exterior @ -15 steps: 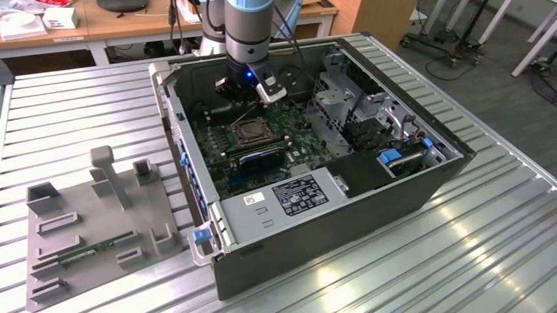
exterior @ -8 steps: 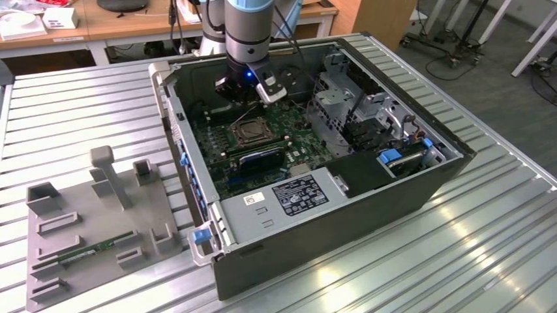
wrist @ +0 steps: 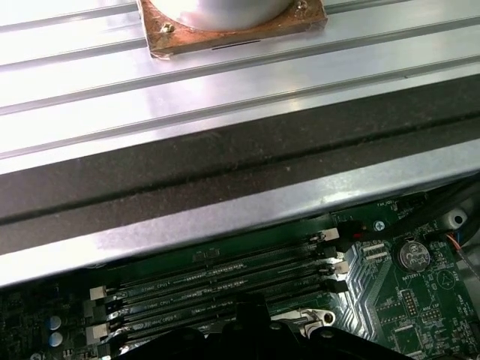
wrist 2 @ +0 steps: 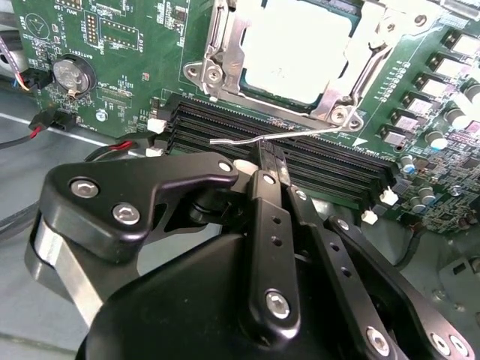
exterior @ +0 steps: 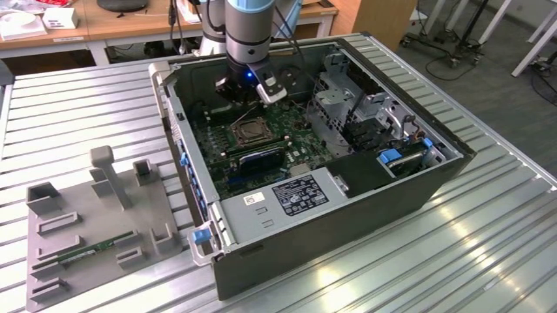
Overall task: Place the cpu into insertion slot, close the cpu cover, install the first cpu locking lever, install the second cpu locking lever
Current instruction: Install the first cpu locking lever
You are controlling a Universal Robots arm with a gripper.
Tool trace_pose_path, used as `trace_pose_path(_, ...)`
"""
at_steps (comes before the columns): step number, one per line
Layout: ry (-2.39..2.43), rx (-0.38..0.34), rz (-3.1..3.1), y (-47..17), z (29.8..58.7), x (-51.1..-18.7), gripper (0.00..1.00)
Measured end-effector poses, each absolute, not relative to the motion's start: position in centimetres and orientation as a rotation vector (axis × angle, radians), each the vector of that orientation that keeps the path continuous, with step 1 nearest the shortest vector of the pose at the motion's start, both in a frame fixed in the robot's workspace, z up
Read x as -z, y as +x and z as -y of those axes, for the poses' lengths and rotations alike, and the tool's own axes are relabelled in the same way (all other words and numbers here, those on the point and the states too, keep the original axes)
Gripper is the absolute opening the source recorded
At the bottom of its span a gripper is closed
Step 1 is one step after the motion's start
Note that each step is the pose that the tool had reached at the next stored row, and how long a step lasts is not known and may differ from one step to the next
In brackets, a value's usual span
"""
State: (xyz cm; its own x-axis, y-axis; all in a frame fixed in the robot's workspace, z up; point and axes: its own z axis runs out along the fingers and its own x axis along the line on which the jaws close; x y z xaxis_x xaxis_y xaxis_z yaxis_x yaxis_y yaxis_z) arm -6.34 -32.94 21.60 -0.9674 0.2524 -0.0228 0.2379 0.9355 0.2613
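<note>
Presently I find the end effector (wrist 2: 271, 159) pinched closed, its tips against the locking lever (wrist 2: 232, 139). The cpu (wrist 2: 300, 49) sits in the insertion slot (exterior: 246, 131) under the cpu cover (wrist 2: 219, 45). Risk: the lever slips off and springs onto the memory slots (wrist 2: 330, 163).

- Ribbed metal surface (exterior: 78, 111) carrying an open black computer case (exterior: 287, 261).
- White-labelled power supply box (exterior: 296, 195) inside it.
- Grey fixture tray (exterior: 87, 215) beside the case, holding a memory stick (exterior: 96, 250).
- Coin battery (wrist 2: 71, 73) near black memory slots (wrist 2: 300, 157).
</note>
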Motion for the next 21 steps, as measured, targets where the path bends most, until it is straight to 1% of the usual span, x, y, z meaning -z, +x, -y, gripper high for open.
trace_pose_path(21,0.385,-0.399,-3.035,-5.5,33.0,-20.4,0.11)
